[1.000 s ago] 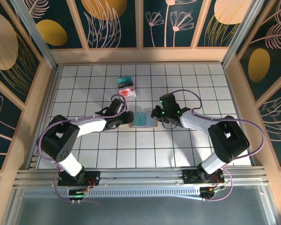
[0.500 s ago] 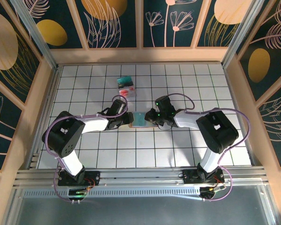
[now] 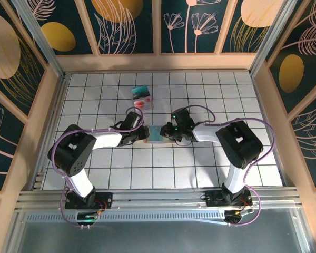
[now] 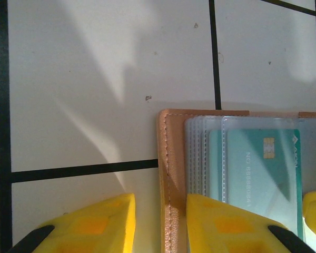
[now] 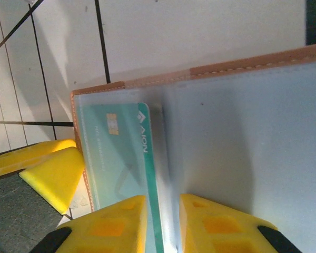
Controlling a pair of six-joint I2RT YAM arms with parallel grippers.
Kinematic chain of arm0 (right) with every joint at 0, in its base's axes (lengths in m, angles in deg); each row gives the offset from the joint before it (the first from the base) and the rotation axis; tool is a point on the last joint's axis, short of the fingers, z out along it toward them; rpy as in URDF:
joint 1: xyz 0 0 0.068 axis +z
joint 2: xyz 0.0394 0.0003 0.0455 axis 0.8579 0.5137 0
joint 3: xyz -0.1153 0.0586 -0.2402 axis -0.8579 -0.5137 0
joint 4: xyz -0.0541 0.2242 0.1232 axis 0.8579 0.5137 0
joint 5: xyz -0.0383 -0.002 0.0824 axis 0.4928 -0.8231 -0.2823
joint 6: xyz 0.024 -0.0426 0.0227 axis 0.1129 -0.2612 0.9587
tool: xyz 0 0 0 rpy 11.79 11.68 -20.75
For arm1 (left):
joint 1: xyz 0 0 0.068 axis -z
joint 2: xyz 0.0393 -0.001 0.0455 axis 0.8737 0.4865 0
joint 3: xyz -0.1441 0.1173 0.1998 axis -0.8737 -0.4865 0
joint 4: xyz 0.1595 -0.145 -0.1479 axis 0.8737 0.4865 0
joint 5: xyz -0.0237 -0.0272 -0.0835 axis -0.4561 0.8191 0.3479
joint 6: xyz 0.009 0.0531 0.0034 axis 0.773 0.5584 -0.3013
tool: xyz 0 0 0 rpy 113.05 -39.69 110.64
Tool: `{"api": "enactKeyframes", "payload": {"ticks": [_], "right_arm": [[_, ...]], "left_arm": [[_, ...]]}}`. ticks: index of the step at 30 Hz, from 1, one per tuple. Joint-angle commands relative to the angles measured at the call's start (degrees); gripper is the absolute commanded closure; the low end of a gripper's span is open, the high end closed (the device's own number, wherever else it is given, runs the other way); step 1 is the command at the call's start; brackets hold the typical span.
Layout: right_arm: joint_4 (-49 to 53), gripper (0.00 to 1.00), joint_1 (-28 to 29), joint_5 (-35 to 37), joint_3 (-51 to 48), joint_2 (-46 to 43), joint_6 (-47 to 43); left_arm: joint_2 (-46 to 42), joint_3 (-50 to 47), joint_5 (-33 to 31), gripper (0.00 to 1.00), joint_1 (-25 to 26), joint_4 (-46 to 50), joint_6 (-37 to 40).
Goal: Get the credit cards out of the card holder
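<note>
The card holder (image 3: 159,134) lies open and flat on the tiles, with a tan stitched border (image 4: 171,137) and clear sleeves over a grey-blue inside (image 5: 242,132). A teal credit card (image 4: 258,174) (image 5: 116,153) with a gold chip sits in the sleeves. My left gripper (image 3: 146,135) (image 4: 159,203) straddles the holder's left border. Its outer finger (image 4: 89,226) stands off on the tile and the other (image 4: 226,226) rests against the border, so it is open a little. My right gripper (image 3: 171,134) (image 5: 162,203) is narrowly open, its fingers either side of the card's long edge.
A small clear box (image 3: 142,97) with teal and red contents stands two tiles behind the holder. Wooden walls (image 3: 50,105) enclose the tiled floor on three sides. Both arms' elbows (image 3: 73,150) (image 3: 242,142) sit near the front.
My right gripper has moved left onto the open holder and parted its jaws slightly. The left gripper's jaws have narrowed around the holder's edge. The holder has stayed put.
</note>
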Motion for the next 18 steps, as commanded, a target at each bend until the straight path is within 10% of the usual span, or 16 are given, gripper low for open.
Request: {"api": "enactKeyframes", "payload": {"ticks": [1,18], "right_arm": [[-0.7,0.77,0.6,-0.9,1.5,0.8,-0.4],[-1.7,0.74,0.7,-2.1,2.0,3.3,0.4]], "left_arm": [[2.5,-1.2,3.8,0.69,0.5,-1.8,-0.7],[3.4,-1.2,4.9,0.70,0.5,-2.1,-0.6]]}}
